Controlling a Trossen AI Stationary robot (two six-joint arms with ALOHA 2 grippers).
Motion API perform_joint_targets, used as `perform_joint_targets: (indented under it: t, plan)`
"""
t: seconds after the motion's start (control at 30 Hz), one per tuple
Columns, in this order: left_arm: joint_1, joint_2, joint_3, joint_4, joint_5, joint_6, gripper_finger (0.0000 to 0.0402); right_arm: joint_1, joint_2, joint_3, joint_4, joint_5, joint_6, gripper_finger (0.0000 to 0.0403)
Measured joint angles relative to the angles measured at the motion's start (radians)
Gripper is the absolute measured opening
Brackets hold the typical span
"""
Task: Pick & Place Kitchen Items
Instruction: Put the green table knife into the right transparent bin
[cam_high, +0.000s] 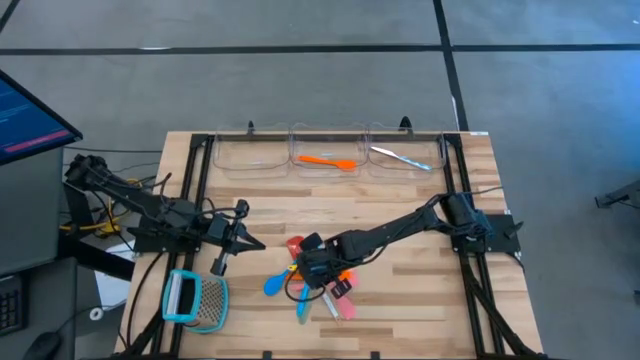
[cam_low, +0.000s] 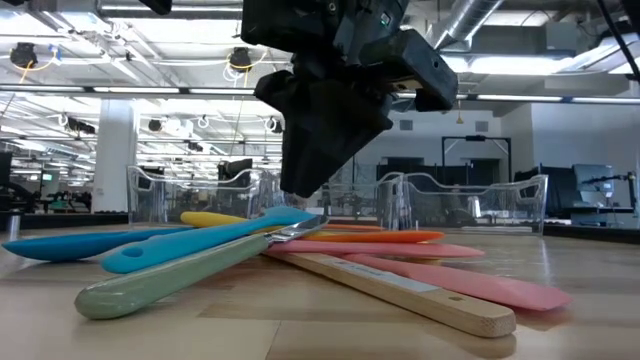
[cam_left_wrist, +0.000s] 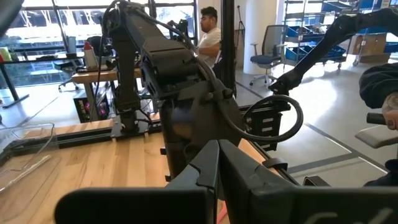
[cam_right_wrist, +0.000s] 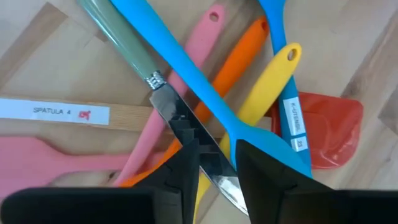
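Near the table's front middle, several slim utensils lie in a crossed pile (cam_high: 310, 285): a green-handled knife (cam_right_wrist: 121, 37), a blue spoon (cam_right_wrist: 186, 68), yellow (cam_right_wrist: 270, 81), orange (cam_right_wrist: 239, 56) and pink (cam_right_wrist: 193, 74) pieces, and a red-headed spatula (cam_right_wrist: 329, 127). My right gripper (cam_right_wrist: 219, 171) points steeply down over the pile. It is open, with a finger on either side of the knife's blade (cam_right_wrist: 208, 152) and the blue spoon's neck. My left gripper (cam_high: 243, 238) is shut and waits level over the table's left part. My right gripper's fingertips (cam_low: 300, 192) stand right at the top of the pile, coming from above. I cannot tell whether they touch the knife's blade or the blue spoon.
Three clear bins (cam_high: 250, 155) line the far edge. The middle one holds an orange utensil (cam_high: 327, 160) and the right one a pale slim piece (cam_high: 400, 157). A teal-framed mesh tool (cam_high: 195, 300) lies at the front left. A person (cam_left_wrist: 208, 34) sits beyond the table.
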Motion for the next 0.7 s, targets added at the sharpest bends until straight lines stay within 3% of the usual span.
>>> perform_joint_targets:
  t: [0.7]
  plan:
    - [0.0, 0.0, 0.0, -0.013, 0.0, 0.0, 0.0003, 0.0, 0.069, 0.002, 0.022, -0.025, 0.019, 0.0103]
